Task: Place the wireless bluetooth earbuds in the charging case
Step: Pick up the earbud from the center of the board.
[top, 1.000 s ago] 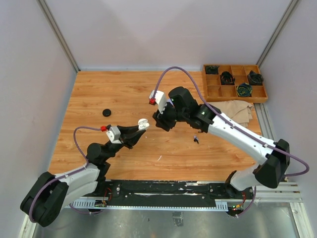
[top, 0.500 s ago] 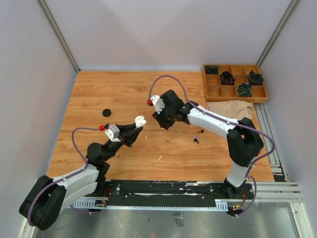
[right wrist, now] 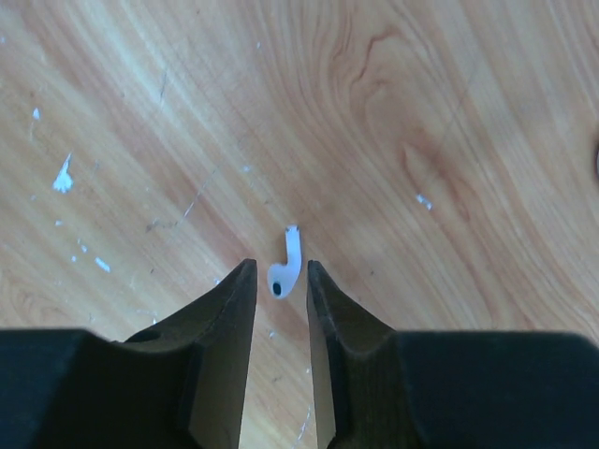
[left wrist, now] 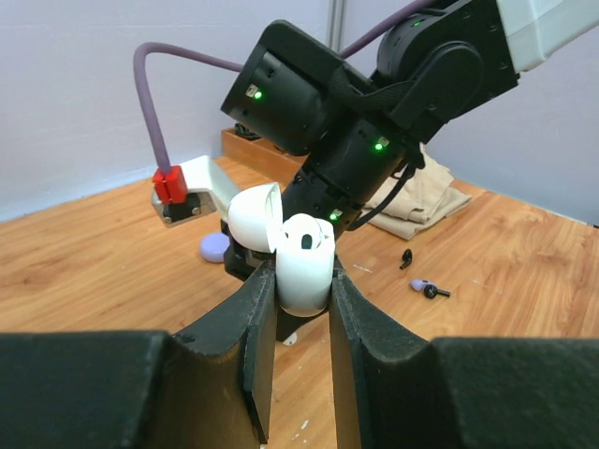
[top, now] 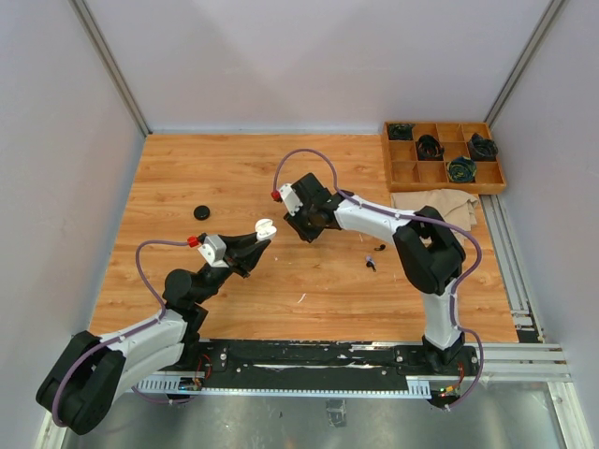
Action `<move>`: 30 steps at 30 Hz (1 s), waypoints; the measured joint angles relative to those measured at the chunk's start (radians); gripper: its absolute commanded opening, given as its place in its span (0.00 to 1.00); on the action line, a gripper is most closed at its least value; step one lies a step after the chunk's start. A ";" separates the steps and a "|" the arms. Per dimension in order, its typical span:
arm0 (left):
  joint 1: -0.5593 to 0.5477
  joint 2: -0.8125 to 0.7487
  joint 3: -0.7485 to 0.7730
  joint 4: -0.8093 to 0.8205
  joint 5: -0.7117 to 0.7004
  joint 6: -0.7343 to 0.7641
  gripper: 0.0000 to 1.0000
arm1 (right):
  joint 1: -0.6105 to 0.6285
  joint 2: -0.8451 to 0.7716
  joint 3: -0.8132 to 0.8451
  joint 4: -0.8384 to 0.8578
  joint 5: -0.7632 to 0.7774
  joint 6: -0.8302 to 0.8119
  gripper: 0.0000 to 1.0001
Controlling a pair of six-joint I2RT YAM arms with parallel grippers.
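My left gripper (left wrist: 301, 281) is shut on an upright white charging case (left wrist: 304, 262) with its lid open, held above the table; it also shows in the top view (top: 265, 227). My right gripper (right wrist: 281, 267) points down just right of it (top: 302, 232). Its jaws stand narrowly open on either side of a white earbud (right wrist: 284, 268) lying on the wood, with a small gap on each side. A black earbud (left wrist: 405, 257) and a lilac earbud (left wrist: 423, 285) lie on the table to the right, seen small in the top view (top: 372, 261).
A lilac round case (left wrist: 215, 246) lies behind the right gripper. A black round case (top: 201, 212) lies at the left. A wooden compartment tray (top: 401, 172) with cables stands at the back right, with a beige cloth (top: 440, 206) in front of it.
My right gripper has moved left and down toward the table, close to the held case. My left gripper has shifted slightly and still holds the white case.
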 measured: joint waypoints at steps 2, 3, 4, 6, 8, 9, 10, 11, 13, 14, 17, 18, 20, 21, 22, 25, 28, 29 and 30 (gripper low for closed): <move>0.000 -0.001 0.000 -0.001 0.003 0.000 0.00 | 0.000 0.023 0.019 0.011 0.002 0.005 0.28; 0.000 -0.001 0.000 -0.002 0.004 0.000 0.00 | 0.000 0.035 0.025 0.016 0.005 0.006 0.27; 0.000 -0.003 0.000 -0.003 0.005 0.000 0.00 | 0.000 0.047 0.027 0.019 0.007 0.008 0.26; 0.000 -0.006 0.000 -0.003 0.006 0.000 0.00 | 0.000 0.064 0.027 0.017 0.009 0.011 0.24; 0.000 -0.010 0.000 -0.003 0.007 0.000 0.00 | 0.000 0.067 0.028 0.022 0.009 0.016 0.20; 0.000 -0.011 0.000 -0.003 0.008 0.000 0.00 | 0.000 0.067 0.027 0.021 0.011 0.018 0.19; 0.000 -0.013 0.000 -0.003 0.009 0.000 0.00 | 0.000 0.067 0.027 0.021 0.012 0.021 0.17; 0.000 -0.013 0.000 -0.003 0.009 0.000 0.00 | 0.000 0.067 0.027 0.018 0.016 0.024 0.16; 0.000 -0.013 0.000 -0.003 0.010 0.000 0.00 | 0.000 0.064 0.022 0.017 0.021 0.034 0.15; 0.000 -0.013 0.000 -0.004 0.010 0.000 0.00 | 0.000 0.061 0.019 0.016 0.026 0.036 0.15; 0.000 -0.013 0.000 -0.004 0.012 0.000 0.00 | 0.000 0.039 -0.006 0.001 0.040 0.050 0.14; 0.000 -0.013 0.000 -0.003 0.013 0.000 0.00 | 0.000 0.029 -0.016 -0.008 0.047 0.056 0.15; 0.000 -0.013 0.000 -0.003 0.016 -0.001 0.00 | 0.000 0.004 -0.040 -0.037 0.065 0.071 0.15; 0.000 -0.013 0.000 -0.003 0.018 -0.001 0.00 | 0.000 -0.011 -0.055 -0.055 0.077 0.082 0.15; 0.000 -0.013 0.000 -0.003 0.020 -0.001 0.00 | 0.000 -0.024 -0.067 -0.069 0.087 0.092 0.15; 0.000 -0.010 0.000 -0.003 0.024 -0.001 0.00 | 0.000 -0.060 -0.102 -0.098 0.106 0.122 0.15; 0.000 0.000 0.000 -0.002 0.030 -0.002 0.00 | 0.000 -0.101 -0.148 -0.119 0.119 0.158 0.19; 0.000 0.004 0.000 -0.002 0.032 -0.002 0.00 | 0.000 -0.112 -0.161 -0.125 0.122 0.168 0.21; 0.000 0.008 0.000 -0.002 0.033 -0.002 0.00 | 0.000 -0.121 -0.173 -0.130 0.124 0.176 0.23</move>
